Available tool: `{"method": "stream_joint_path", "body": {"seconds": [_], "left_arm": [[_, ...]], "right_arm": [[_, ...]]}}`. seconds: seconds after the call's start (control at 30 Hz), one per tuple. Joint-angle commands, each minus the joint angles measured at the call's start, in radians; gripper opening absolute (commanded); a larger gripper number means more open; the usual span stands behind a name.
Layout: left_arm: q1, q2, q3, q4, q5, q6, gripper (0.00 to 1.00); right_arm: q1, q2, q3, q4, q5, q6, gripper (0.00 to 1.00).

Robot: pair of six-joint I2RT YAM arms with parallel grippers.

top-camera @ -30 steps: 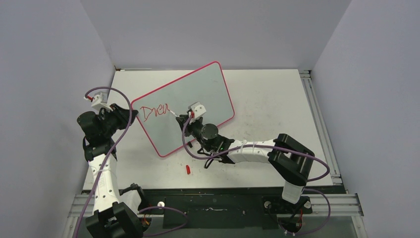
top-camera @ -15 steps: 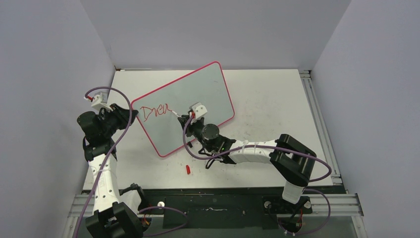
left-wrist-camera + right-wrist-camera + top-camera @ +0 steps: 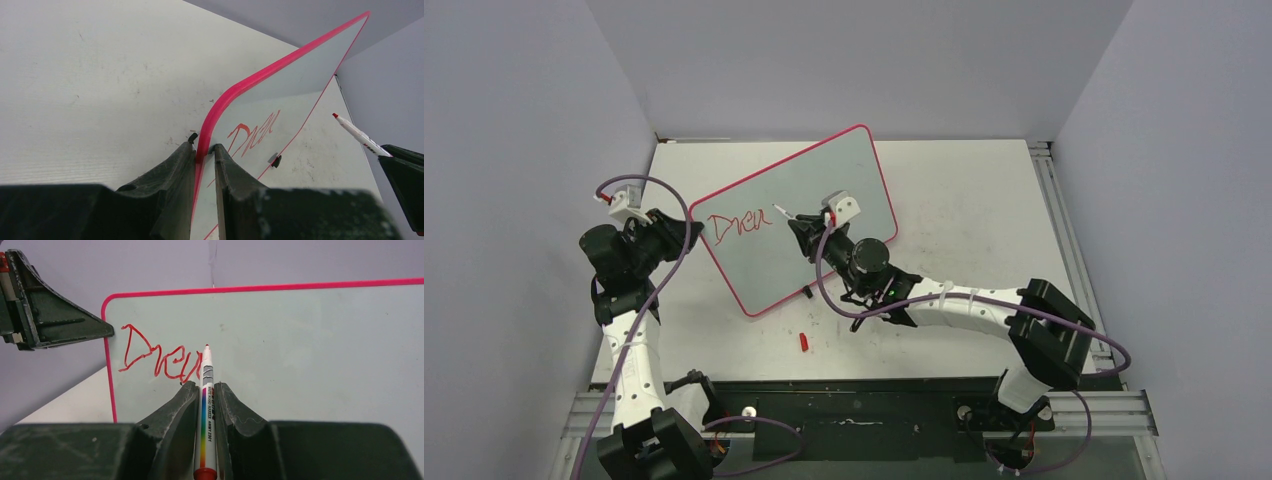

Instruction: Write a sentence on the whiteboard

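Large rounded-corner whiteboard (image 3: 824,190), glossy pale grey-white with a thin red-pink rim, sits mid-way on the white table (image 3: 984,220), tilted up. In the top view its long axis runs 8 to 2 o'clock, with red lettering (image 3: 160,357) at the 9 o'clock end. The left gripper (image 3: 202,147) has its jaws pinched nearly closed on the rim at that 9 o'clock corner. The right gripper (image 3: 205,387), the nearer one to the blank area, is clamped tight on a white rainbow-label marker (image 3: 206,405); its tip points 10 o'clock just past the last letter, seemingly off the surface, and free space lies toward 2 o'clock.
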Motion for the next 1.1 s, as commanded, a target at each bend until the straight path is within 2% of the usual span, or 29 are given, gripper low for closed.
{"method": "stream_joint_path", "body": {"seconds": [0.0, 1.07], "left_arm": [[-0.012, -0.004, 0.005, 0.004, 0.03, 0.0, 0.18], [-0.016, 0.002, 0.007, -0.002, 0.028, 0.004, 0.18]], "right_arm": [[-0.02, 0.001, 0.027, 0.008, -0.046, -0.021, 0.05], [-0.039, 0.14, 0.123, 0.014, -0.043, -0.019, 0.05]]}}
